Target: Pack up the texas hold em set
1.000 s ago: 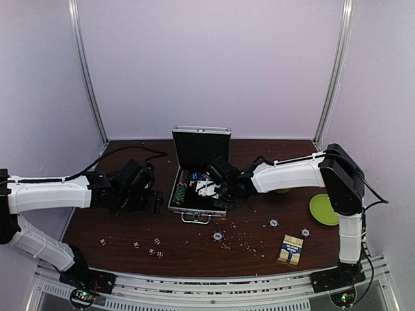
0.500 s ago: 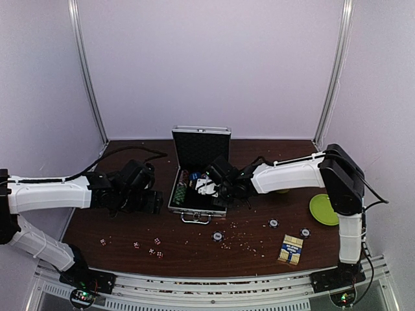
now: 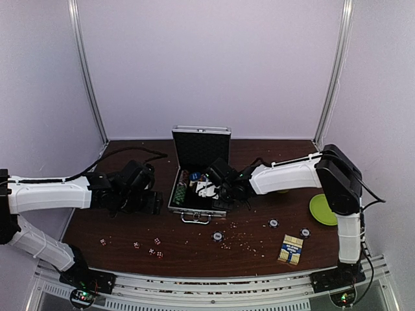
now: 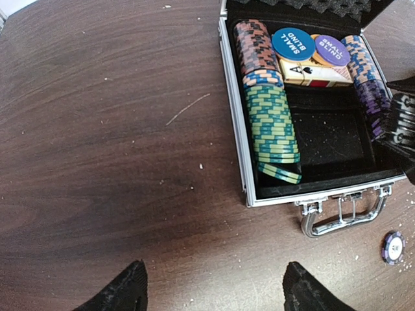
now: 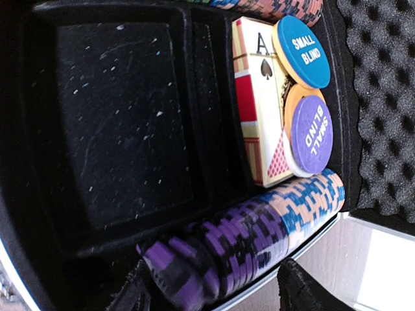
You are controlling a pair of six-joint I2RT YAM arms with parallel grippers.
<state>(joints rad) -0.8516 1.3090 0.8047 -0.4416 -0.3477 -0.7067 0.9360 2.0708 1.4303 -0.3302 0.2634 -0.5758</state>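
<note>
Right wrist, purple chip row (image 5: 246,240) in case (image 5: 123,129) between parted right jaws, left jaws wide

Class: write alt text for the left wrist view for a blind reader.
An open silver case on a wooden table holds rows of striped poker chips, a card box and two Small Blind discs; its middle compartment is empty. The open left gripper hangs empty at the bottom; a loose chip lies near the handle.
</note>
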